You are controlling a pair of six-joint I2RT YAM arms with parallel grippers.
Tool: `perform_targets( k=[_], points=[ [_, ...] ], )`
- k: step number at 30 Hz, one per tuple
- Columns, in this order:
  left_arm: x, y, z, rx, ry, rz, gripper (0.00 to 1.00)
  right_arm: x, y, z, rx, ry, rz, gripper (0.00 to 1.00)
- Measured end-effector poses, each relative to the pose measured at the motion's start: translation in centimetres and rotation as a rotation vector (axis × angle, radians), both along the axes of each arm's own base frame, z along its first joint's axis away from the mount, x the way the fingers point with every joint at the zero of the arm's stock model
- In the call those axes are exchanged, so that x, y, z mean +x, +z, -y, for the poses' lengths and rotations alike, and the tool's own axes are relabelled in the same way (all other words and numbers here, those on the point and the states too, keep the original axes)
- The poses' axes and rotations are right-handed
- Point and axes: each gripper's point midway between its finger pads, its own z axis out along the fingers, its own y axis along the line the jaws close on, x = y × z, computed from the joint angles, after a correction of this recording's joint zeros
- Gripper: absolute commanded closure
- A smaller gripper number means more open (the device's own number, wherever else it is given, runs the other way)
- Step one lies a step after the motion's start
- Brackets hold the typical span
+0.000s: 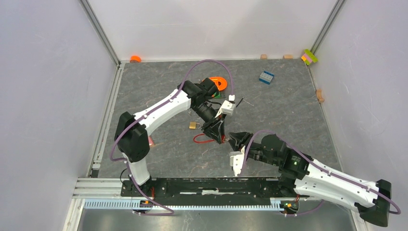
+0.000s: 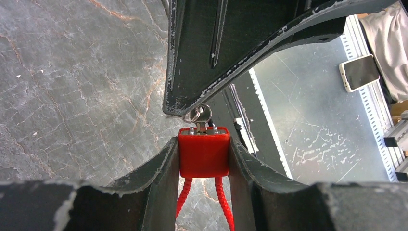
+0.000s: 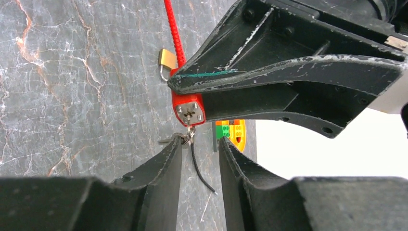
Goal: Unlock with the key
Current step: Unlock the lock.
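Note:
The lock is a red block [image 2: 203, 154] with a red cable [image 2: 185, 197] hanging from it. My left gripper [image 2: 203, 144] is shut on the lock's two sides and holds it above the table. The silver key [image 2: 202, 118] sticks in the lock's end face with a key ring on it. In the right wrist view the lock [image 3: 188, 108] faces my right gripper [image 3: 201, 144], which stands open just short of it. The key ring [image 3: 185, 139] lies against the tip of its left finger and nothing is between the fingers. In the top view the two grippers, left [image 1: 217, 132] and right [image 1: 239, 139], meet tip to tip.
A small brass padlock [image 1: 194, 125] lies on the table left of the grippers, by the red cable [image 1: 202, 140]. An orange ring [image 1: 219, 83] and a blue brick [image 1: 266, 76] lie farther back. Coloured bricks [image 1: 309, 56] sit in the back right corner. A thin black wire [image 3: 202, 168] lies below.

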Motion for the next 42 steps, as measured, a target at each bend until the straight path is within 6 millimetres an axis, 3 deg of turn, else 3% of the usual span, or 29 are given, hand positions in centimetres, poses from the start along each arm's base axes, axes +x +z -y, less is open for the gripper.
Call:
perform_targets(
  k=[6,15,23,29,42],
  points=[
    [0.0,0.0,0.0,-0.001,0.000,0.001,0.98,-0.1,-0.6,0.0,-0.019,0.008,-0.018,0.64],
    [0.1,-0.1,0.1,-0.004,0.000,0.004,0.98,-0.2,-1.4,-0.2,-0.035,0.012,-0.045,0.80],
    [0.0,-0.3,0.1,-0.002,-0.001,0.004,0.98,-0.2,-1.1,-0.5,-0.034,0.016,-0.047,0.86],
    [0.1,-0.4,0.0,0.007,0.002,0.009,0.98,-0.2,-1.3,-0.6,-0.048,0.017,-0.061,0.99],
    [0.1,-1.9,-0.2,0.083,0.050,-0.020,0.98,-0.1,-2.9,-1.0,-0.073,0.007,-0.128,1.00]
  ],
)
